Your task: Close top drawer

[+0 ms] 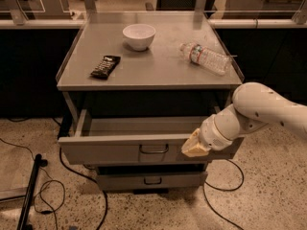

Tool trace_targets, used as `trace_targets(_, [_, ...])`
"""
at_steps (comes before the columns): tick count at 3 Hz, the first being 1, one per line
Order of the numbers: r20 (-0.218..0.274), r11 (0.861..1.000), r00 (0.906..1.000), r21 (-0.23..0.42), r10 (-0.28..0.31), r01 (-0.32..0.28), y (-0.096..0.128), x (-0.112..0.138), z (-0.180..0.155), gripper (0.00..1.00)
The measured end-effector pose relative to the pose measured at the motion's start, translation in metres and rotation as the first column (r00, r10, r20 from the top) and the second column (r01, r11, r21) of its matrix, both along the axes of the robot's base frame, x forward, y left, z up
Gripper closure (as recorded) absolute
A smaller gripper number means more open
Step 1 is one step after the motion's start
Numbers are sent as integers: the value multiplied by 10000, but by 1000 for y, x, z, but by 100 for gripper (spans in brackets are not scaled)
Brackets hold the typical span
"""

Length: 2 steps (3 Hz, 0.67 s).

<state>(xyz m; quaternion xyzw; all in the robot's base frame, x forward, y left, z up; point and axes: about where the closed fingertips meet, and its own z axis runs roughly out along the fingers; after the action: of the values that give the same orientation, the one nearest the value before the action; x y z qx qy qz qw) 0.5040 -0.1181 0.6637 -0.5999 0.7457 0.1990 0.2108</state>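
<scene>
The top drawer [115,150] is a wide grey metal drawer pulled out from under the cabinet top, its inside showing empty. Its flat front has a small loop handle [154,149] in the middle. My gripper [193,146] sits at the right part of the drawer front, its cream-coloured tip against the upper edge of the panel, to the right of the handle. The white arm [259,109] reaches in from the right.
On the cabinet top [153,66] are a white bowl [139,36], a dark snack bar [105,66] and a plastic bottle [206,57] lying on its side. A lower drawer [151,180] sits slightly out. Cables [53,190] and a black pole [29,190] lie on the floor.
</scene>
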Motion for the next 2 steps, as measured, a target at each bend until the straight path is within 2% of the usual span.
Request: trace_targets(2, [-1, 10000, 10000, 0, 1, -1, 0, 0, 0, 36])
